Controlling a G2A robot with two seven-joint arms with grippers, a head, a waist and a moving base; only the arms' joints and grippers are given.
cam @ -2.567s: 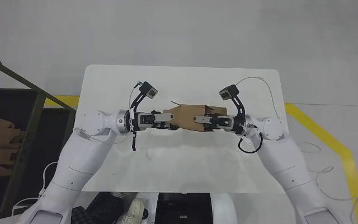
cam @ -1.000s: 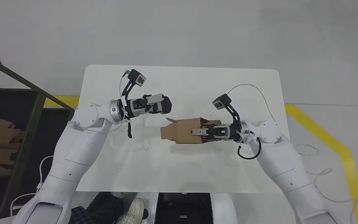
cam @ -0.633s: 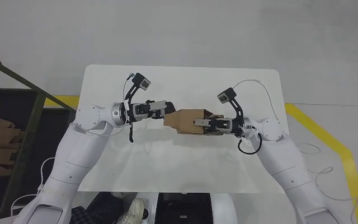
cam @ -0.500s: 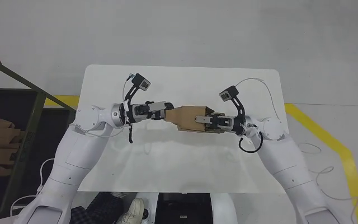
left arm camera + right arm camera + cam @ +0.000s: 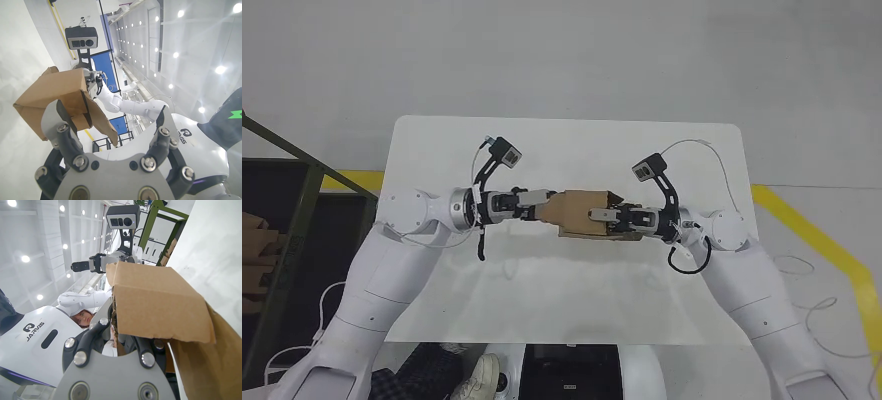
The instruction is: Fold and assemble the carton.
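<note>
I see a carton (image 5: 577,211) of matt brown corrugated cardboard with rough, ragged edges, a smooth matt white table (image 5: 572,290), and the left gripper (image 5: 111,106) with satin grey metal fingers (image 5: 50,121) and dull black pads (image 5: 63,111).

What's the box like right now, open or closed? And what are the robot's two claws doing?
carton, partly folded, one end flap sticking out open.
left gripper, open, at that flap end.
right gripper, shut on the carton's other end.
</note>
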